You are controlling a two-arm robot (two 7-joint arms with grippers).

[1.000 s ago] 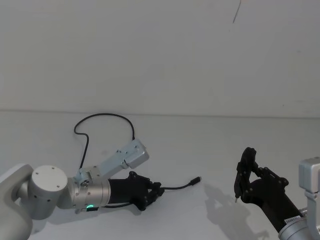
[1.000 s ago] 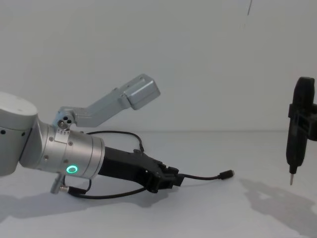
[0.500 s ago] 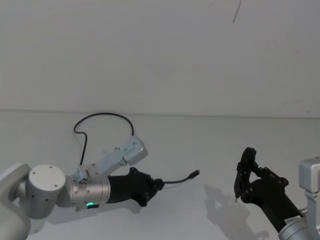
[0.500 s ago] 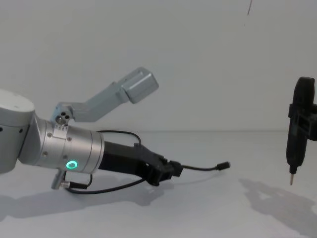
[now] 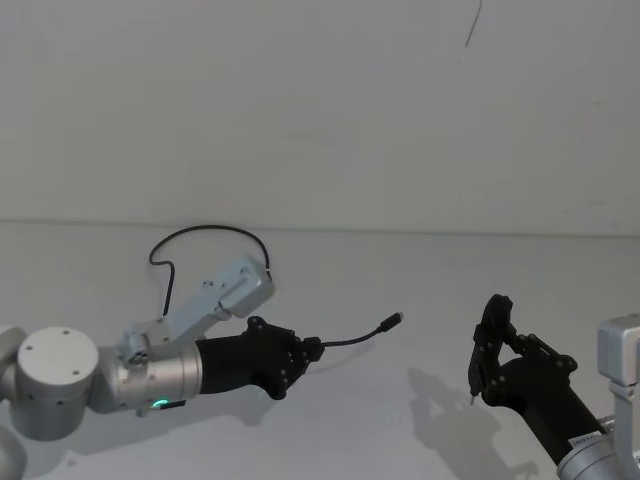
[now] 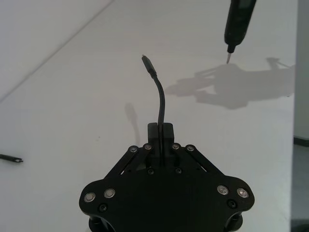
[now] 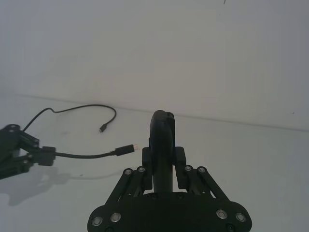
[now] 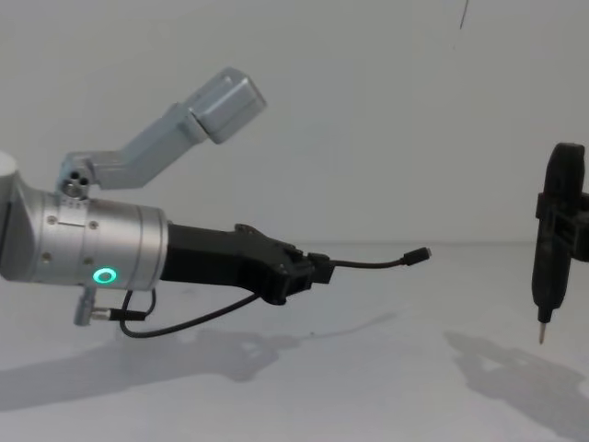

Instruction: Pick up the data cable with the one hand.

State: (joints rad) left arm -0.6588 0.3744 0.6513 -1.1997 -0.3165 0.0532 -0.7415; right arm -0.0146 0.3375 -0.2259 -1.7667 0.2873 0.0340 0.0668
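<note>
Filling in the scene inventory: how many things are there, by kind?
data cable: 1
grippers: 2 (left gripper, jaws shut on the data cable; right gripper, parked at the right)
robot wire under the left wrist: 1
electric screwdriver: 1
Total: 5

From the frame's left, the black angular two-fingered left tool (image 8: 317,269) reaches out level, fingers pinched on the thin black data cable (image 8: 373,264); the slim black screwdriver in the right tool (image 8: 552,249) hangs upright at the right edge.
</note>
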